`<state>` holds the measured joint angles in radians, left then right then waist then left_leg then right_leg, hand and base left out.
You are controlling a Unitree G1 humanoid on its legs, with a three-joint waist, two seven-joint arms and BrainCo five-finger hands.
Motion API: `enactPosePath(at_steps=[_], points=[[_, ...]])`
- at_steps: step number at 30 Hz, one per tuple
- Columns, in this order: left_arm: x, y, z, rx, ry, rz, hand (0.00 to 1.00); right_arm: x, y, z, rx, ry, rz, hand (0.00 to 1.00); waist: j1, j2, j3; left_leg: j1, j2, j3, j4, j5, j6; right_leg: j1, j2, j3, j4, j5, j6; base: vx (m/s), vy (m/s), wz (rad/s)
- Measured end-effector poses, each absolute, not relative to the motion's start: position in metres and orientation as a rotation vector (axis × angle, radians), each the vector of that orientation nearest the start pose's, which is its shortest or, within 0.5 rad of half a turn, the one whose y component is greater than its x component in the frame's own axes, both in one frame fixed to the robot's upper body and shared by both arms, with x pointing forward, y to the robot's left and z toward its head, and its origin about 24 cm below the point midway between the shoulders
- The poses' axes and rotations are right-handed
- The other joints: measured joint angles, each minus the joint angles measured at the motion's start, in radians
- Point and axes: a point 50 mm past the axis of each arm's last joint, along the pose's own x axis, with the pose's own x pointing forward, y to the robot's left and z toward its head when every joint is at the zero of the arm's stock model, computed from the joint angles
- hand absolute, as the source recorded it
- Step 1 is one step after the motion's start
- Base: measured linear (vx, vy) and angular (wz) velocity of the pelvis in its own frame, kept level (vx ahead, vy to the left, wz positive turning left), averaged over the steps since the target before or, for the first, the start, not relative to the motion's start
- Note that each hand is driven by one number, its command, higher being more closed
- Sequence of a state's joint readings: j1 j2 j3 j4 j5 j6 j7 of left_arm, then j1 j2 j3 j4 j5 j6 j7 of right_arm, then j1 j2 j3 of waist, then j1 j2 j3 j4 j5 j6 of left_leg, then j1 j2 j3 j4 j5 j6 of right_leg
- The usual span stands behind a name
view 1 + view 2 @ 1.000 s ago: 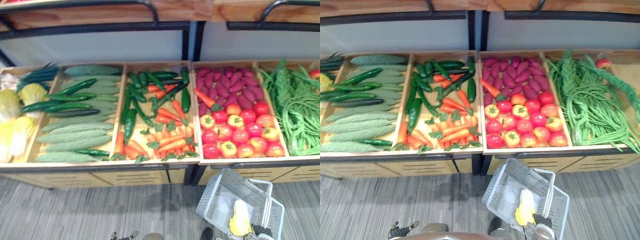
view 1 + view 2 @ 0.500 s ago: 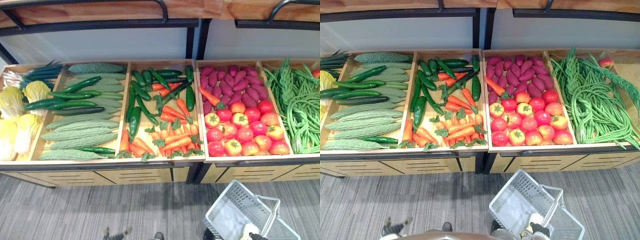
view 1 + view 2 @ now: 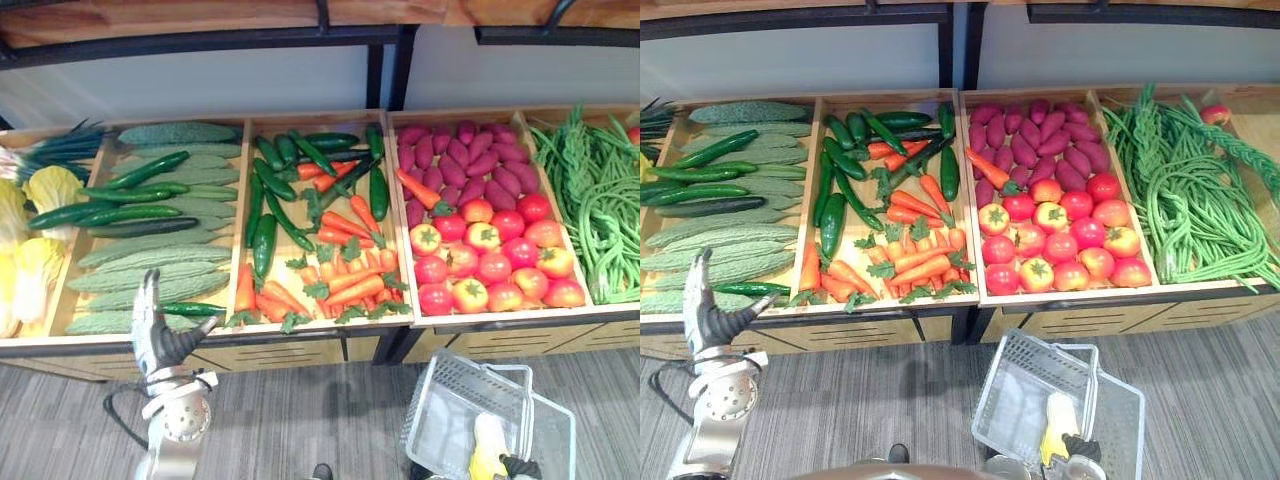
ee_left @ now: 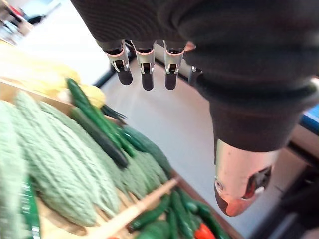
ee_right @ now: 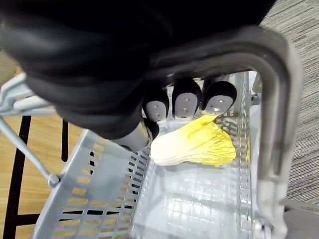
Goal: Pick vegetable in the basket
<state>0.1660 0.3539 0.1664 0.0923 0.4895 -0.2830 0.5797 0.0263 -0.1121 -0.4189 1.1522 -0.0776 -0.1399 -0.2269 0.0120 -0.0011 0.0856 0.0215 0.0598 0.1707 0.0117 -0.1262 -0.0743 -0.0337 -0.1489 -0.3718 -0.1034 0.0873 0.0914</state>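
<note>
Along the wooden bench (image 3: 280,352), five crate sections run side by side. The first holds at least three yellow-white cabbage heads (image 3: 48,188) and one bunch of green onions (image 3: 65,148). The second carries about nine pale green warty bitter gourds (image 3: 150,265), with roughly six long dark green cucumbers (image 3: 125,213) laid across them.

The left hand (image 3: 160,338) hangs at the front edge of this second section, near one cucumber. Its fingers are straight and spread, the thumb stands apart, and it has hold of nothing.

The third section mixes a heap of orange carrots with green tops (image 3: 345,285), too tangled to count, and about ten smooth dark green peppers (image 3: 264,245). The fourth has some seventeen purple sweet potatoes (image 3: 470,165) at the back and about sixteen red and orange tomatoes (image 3: 490,268) at the front. One stray carrot (image 3: 413,190) lies on the sweet potatoes. The fifth is piled with long green beans (image 3: 600,220).

Below the tomato section, over the grey floor (image 3: 300,420), is one grey plastic mesh basket (image 3: 447,405). One pale yellow cabbage leaf head (image 5: 199,144) lies inside it at the near end. The right hand (image 5: 185,102) has its fingers curled round the basket's grey handle (image 5: 279,99).
</note>
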Motion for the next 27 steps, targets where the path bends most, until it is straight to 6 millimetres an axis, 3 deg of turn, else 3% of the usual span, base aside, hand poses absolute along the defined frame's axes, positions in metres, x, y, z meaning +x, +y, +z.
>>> enactPosePath(at_steps=[6, 12, 16, 24, 27], points=[[0.231, 0.249, 0.068, 1.023, -0.356, 0.232, 0.0, 0.104, -0.255, -0.146, -0.136, 0.978, -0.531, 1.0, -0.023, 0.004, -0.002, -0.019, -0.002, 0.07, 0.021, -0.018, 0.008, -0.055, 0.002, 0.082, -0.001, 0.026, 0.005, -0.07, -0.012, -0.38], [0.257, 0.24, 0.047, 1.189, -0.262, -0.124, 0.0, 0.115, -0.262, -0.14, -0.221, 0.946, -0.461, 1.0, -0.042, 0.008, 0.0, -0.025, -0.002, 0.122, 0.025, -0.019, 0.008, -0.092, 0.008, 0.143, -0.001, 0.047, 0.002, -0.09, -0.035, -0.29], [0.264, 0.238, 0.039, 1.237, -0.219, -0.21, 0.0, 0.125, -0.27, -0.132, -0.269, 0.904, -0.441, 1.0, -0.067, 0.011, 0.002, -0.051, -0.002, 0.128, 0.027, -0.019, 0.008, -0.126, 0.01, 0.157, -0.001, 0.06, -0.001, -0.09, -0.043, -0.12], [0.273, 0.237, 0.034, 1.316, -0.192, -0.273, 0.0, 0.135, -0.278, -0.125, -0.342, 0.872, -0.408, 1.0, -0.068, 0.021, 0.02, -0.055, 0.001, 0.175, 0.026, -0.02, 0.006, -0.159, 0.022, 0.21, -0.002, 0.078, -0.009, -0.06, -0.04, -0.18], [0.277, 0.239, 0.034, 1.348, -0.176, -0.263, 0.0, 0.142, -0.279, -0.121, -0.349, 0.841, -0.407, 1.0, -0.084, 0.026, 0.032, -0.063, 0.001, 0.179, 0.025, -0.021, 0.005, -0.172, 0.023, 0.218, -0.002, 0.083, -0.006, -0.05, -0.041, -0.08]])
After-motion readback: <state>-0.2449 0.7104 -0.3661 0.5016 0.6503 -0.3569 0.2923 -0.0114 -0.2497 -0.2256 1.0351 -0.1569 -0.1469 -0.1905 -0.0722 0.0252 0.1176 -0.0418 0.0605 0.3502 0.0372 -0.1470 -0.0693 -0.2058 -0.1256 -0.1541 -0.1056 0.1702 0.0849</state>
